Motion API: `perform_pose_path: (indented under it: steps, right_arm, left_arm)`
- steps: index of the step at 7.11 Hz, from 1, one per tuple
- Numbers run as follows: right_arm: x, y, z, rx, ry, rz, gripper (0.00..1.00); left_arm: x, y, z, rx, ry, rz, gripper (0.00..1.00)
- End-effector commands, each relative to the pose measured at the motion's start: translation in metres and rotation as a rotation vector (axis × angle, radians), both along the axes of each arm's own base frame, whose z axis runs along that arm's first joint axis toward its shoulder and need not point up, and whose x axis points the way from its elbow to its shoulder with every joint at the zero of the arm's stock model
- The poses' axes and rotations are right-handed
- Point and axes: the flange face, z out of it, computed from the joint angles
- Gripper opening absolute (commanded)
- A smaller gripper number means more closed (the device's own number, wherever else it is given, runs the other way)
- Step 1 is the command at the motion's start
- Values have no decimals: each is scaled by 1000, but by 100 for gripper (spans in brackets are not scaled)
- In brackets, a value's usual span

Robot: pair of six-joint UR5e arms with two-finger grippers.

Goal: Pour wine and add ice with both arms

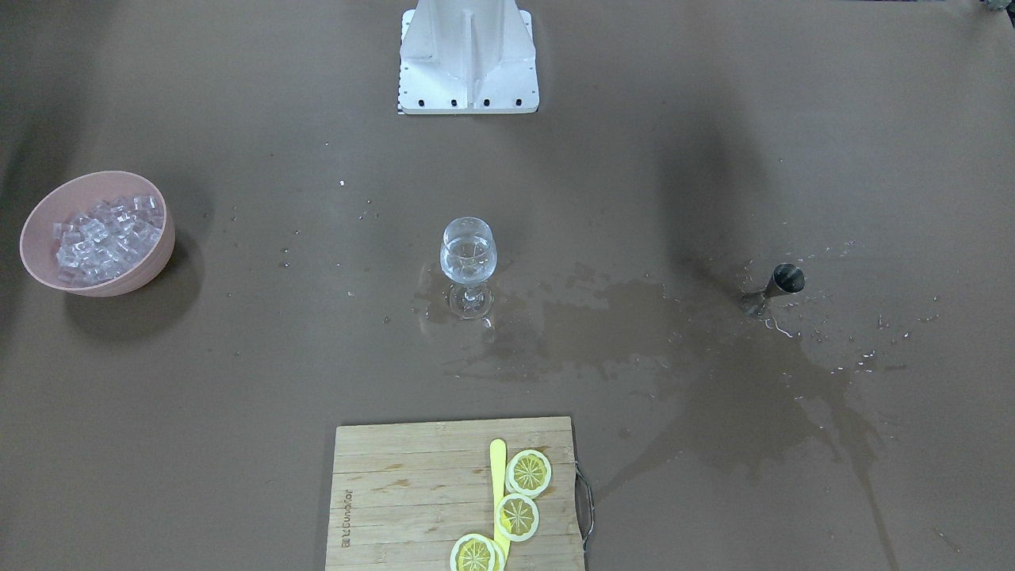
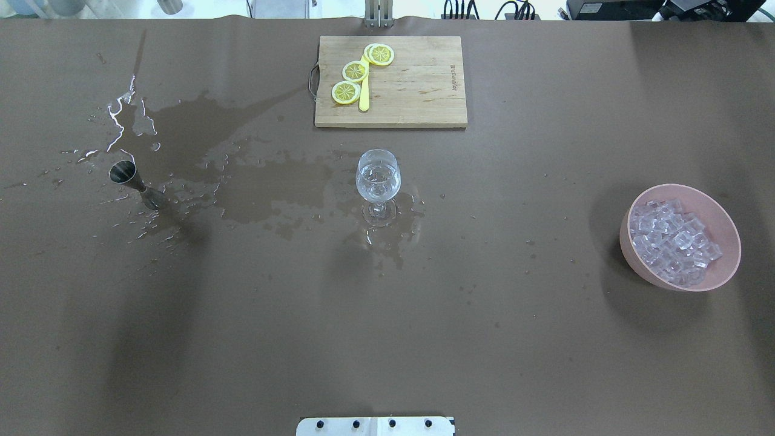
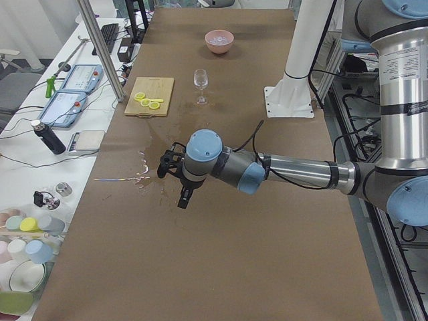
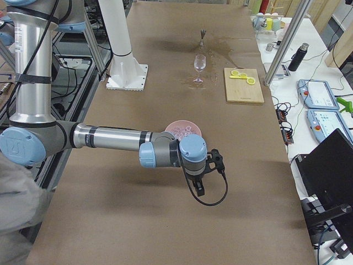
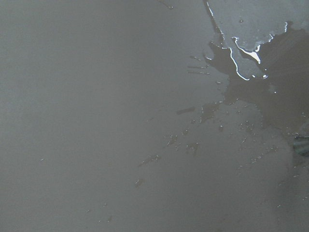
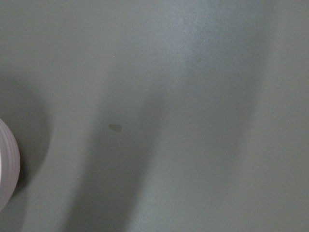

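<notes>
A stemmed wine glass point(image 1: 468, 255) stands mid-table and holds clear wine; it also shows in the overhead view point(image 2: 378, 177). A heap of ice cubes point(image 1: 103, 238) fills a pink bowl point(image 2: 717, 213) on my right side. A steel jigger point(image 2: 134, 180) stands upright on my left side among spilled liquid. My left gripper point(image 3: 182, 198) hangs off to the side, past the wet patch and the jigger. My right gripper point(image 4: 198, 189) hangs just past the bowl point(image 4: 182, 128). Both grippers show only in the side views, and they are open.
A wooden cutting board point(image 2: 418, 91) with three lemon slices point(image 2: 355, 71) and a yellow knife lies beyond the glass. Spilled liquid point(image 2: 200, 127) darkens the table from jigger to glass. The white base block point(image 1: 468, 63) stands at my edge.
</notes>
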Motion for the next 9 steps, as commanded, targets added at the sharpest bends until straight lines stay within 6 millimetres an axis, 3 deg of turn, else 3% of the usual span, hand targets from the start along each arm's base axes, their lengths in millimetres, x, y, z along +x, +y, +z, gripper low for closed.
perform_pose_path:
  steps: [1,2,3,4,6,7,9]
  right_arm:
    - [0,1,1,-2,-1,1,100]
    - [0,6,4,-7,-2,0,100]
    - [-1,11,6,-10,-6,-1,100]
    - [-1,13,6,6,-8,-1,100]
    - [-2,16,8,2,-19,-2,100]
    - [-2,16,9,0,-19,-1,100]
    - [-2,16,9,0,-19,-1,100]
  left_arm:
    - [21,5,-5,67,60,10,98]
    - [51,0,-1,89,76,51,98]
    - [62,-16,-10,105,91,10,98]
    - [83,-19,-12,166,46,-13,98]
    - [130,-15,-27,166,100,-68,98]
    - [140,-10,-37,86,214,-197,98]
    - [171,-2,-46,170,246,-235,98]
